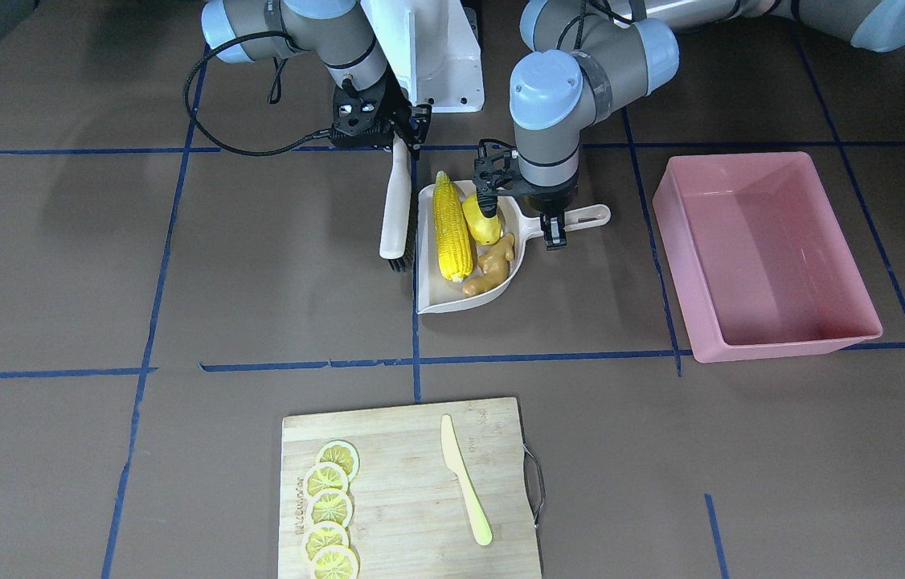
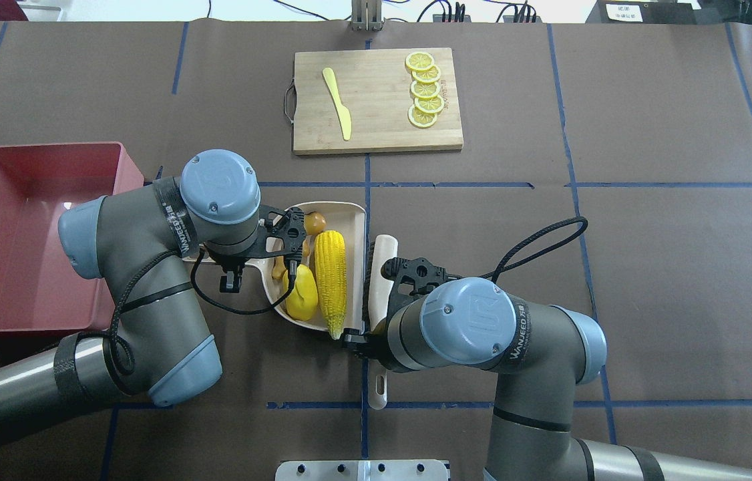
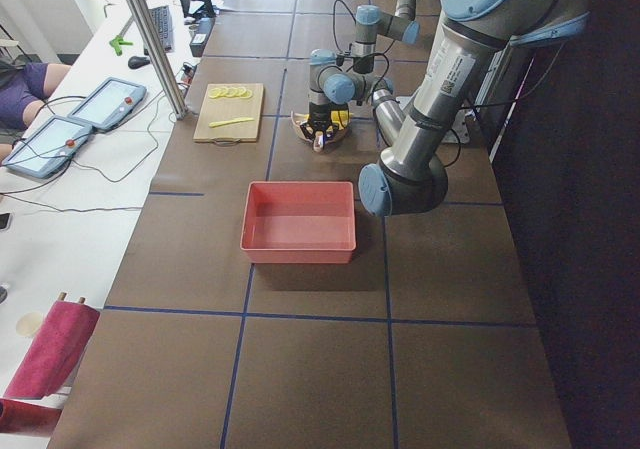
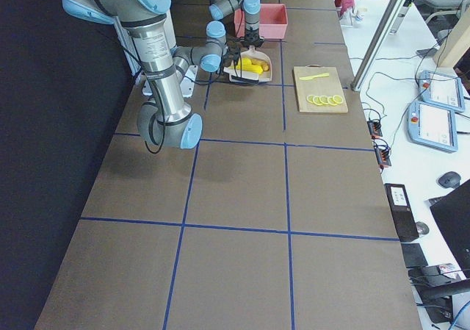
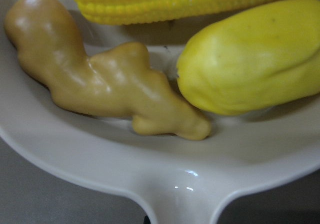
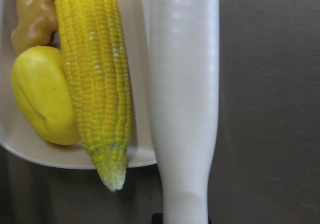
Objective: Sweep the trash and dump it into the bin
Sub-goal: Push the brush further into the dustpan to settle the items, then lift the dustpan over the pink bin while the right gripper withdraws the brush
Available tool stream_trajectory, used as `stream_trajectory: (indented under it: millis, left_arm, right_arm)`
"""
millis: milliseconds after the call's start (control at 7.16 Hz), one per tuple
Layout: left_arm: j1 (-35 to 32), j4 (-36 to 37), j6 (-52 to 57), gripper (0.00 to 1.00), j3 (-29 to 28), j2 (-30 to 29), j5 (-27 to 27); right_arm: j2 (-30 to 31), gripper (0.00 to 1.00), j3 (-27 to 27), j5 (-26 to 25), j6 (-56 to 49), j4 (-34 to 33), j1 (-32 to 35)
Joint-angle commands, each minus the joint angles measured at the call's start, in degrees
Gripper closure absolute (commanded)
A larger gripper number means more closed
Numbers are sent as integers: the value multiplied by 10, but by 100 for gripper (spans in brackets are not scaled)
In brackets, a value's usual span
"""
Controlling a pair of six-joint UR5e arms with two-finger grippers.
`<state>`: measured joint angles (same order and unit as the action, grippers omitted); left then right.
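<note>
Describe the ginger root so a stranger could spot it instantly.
Find the beige dustpan at the table's middle, near the pink bin. Three toy foods lie in it; the ginger root sits between the corn cob and the handle. It alone is tan and knobbly; the others are yellow.

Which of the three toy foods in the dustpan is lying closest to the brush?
The long corn cob: it lies along the dustpan wall beside the brush; the potato lump and ginger root sit beyond it.

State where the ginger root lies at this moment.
In the front-facing view the ginger root lies inside the beige dustpan, right of the corn cob and just below the yellow potato lump.
</note>
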<state>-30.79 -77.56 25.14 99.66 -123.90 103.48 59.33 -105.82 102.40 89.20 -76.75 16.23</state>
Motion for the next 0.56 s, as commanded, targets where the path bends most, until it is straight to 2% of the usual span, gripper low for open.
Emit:
stream_trajectory:
  millis: [0, 140, 419]
  left_arm:
    - [-1, -3, 0, 100, 0, 1, 1]
    - [-2, -5, 0, 100, 5, 1, 1]
    - [-8, -12, -13, 100, 25, 7, 2]
  right_arm:
    - [2, 100, -34, 1, -57, -107, 6]
    - [2, 100, -39, 0, -82, -136, 8]
    - [7, 100, -36, -1, -97, -137, 13]
